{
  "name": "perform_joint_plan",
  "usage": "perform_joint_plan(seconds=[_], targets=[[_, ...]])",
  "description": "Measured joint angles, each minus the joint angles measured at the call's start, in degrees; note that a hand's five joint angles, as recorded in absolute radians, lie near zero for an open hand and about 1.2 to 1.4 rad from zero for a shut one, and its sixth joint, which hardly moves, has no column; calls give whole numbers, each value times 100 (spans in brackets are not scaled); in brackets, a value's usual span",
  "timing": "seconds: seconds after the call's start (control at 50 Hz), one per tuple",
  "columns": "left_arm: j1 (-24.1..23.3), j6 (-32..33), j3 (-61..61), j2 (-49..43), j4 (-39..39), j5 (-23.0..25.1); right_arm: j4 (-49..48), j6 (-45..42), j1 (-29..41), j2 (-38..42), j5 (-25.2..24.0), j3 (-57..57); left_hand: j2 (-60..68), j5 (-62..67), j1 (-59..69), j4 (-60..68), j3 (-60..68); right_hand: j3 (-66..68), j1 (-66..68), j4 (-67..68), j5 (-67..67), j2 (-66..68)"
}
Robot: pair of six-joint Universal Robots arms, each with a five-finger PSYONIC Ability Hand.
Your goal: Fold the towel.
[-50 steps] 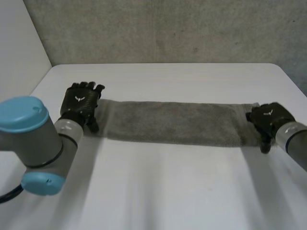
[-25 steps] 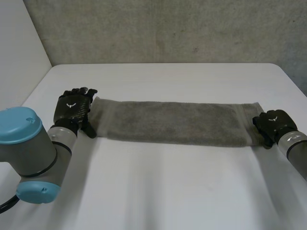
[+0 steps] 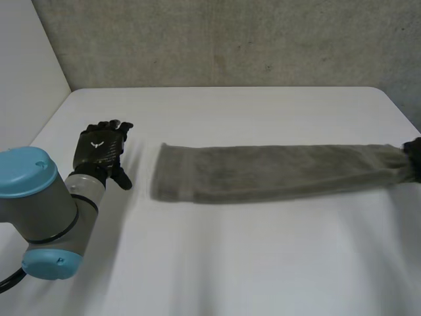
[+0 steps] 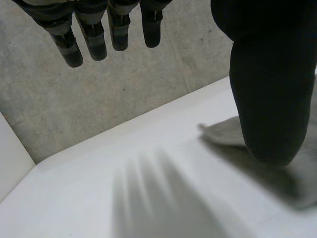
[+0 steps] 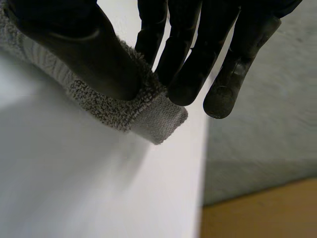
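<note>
Whereas half a second ago the towel [image 3: 276,172] lay with one short end beside each robot hand, it has since slid rightward over the tabletop [image 3: 230,263], and its left end is now well apart from the left robot hand [image 3: 100,150], whose fingers [image 4: 91,37] hang straight and empty. The right robot hand [image 3: 414,158] pinches the right end between thumb and fingers [image 5: 183,54] at the tabletop's right edge, so I judge it drags alone, with no crosswise fold begun. Grey and nubbly, the towel lies as a long flat band, narrowing toward the pinch.
</note>
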Motion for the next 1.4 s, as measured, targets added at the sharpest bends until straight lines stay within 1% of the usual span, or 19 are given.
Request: perform_joint_plan(seconds=[0.08, 0.14, 0.22, 0.28, 0.44, 0.58, 0.6, 0.62, 0.66, 0.7, 0.74, 0.8, 1.02, 1.08, 1.18, 1.22, 1.28, 1.32, 1.4], targets=[[0, -3, 0, 18, 0, -1, 232, -268, 23, -128, 104, -322, 0, 0, 0, 0, 0, 0, 14, 0, 2, 0], [-2, -4, 0, 27, 0, -2, 368, -340, 430, -328, 135, -563, 0, 0, 0, 0, 0, 0, 25, 0, 9, 0], [-6, -3, -3, 29, 0, -1, 424, -250, 1314, -522, 127, -830, 0, 0, 0, 0, 0, 0, 27, 0, 9, 16], [-8, 0, -17, 29, 2, -2, 365, -171, 2340, -516, 102, -1069, 0, 0, 0, 0, 0, 0, 30, 1, 9, 75], [-9, 2, -36, 29, 6, -2, -189, -254, 4619, 423, 57, -1604, 0, 0, 0, 0, 0, 0, 33, 0, 10, 75], [-11, 3, -37, 23, 7, 2, -586, -544, 5534, 1300, -37, -1768, 0, 0, 0, 0, 0, -102, -52, -99, -93, -9], [-14, 3, -36, 22, 7, 4, -633, -586, 5603, 1395, -73, -1761, 0, 0, 0, 0, 0, -962, -868, -953, -865, -838], [-15, 3, -36, 22, 8, 4, -650, -601, 5625, 1428, -89, -1752, 0, 0, 0, 0, 0, -1246, -1145, -1231, -1244, -1128], [-22, 4, -36, 18, 12, 5, -697, -628, 5661, 1492, -139, -1708, 0, 0, 0, 0, 0, -2829, -2909, -2836, -2922, -2776], [-34, 7, -36, 13, 27, 7, -717, -610, 5640, 1451, -168, -1618, 0, 0, 0, 0, 0, -5015, -5108, -5047, -5206, -5060], [-47, 14, -35, -1, 73, 9, -712, -537, 5575, 1286, -161, -1486, 0, 0, 0, 0, 0, -6145, -6044, -6118, -6277, -6032], [-61, 27, -30, -22, 158, 12, -696, -362, 5411, 974, -135, -1262, 0, 0, 0, 0, 0, -6254, -6195, -6164, -6282, -6103], [-345, 62, 217, -182, 409, 38, -543, 1298, 3850, -487, -107, 518, 1, 0, 0, 0, 0, -6254, -6229, -6164, -6283, -6103], [-536, 65, 377, -333, 398, 42, -516, 1554, 3440, -578, -148, 968, 13, 0, 0, 9, 11, -6120, -5984, -6079, -6030, -5991], [-803, 73, 615, -700, 346, 43, -511, 1642, 2975, -469, -186, 1300, 14, 0, 13, 13, 14, -4387, -4303, -4375, -4331, -4244], [-865, 79, 657, -805, 335, 43, -514, 1622, 2907, -389, -181, 1296, 14, 0, 14, 13, 14, -3433, -3303, -3437, -3376, -3233], [-951, 105, 681, -904, 332, 43, -536, 1591, 2847, -287, -149, 1241, 14, 0, 13, 13, 14, -1041, -956, -1041, -960, -832], [-1004, 136, 679, -931, 332, 41, -560, 1569, 2830, -256, -129, 1191, 14, 0, 12, 13, 14, -160, -206, -141, -149, 12], [-1084, 216, 654, -903, 338, 22, -624, 1447, 2854, -258, -87, 965, 14, 0, 9, 13, 14, 1, -129, 5, -19, 70]])
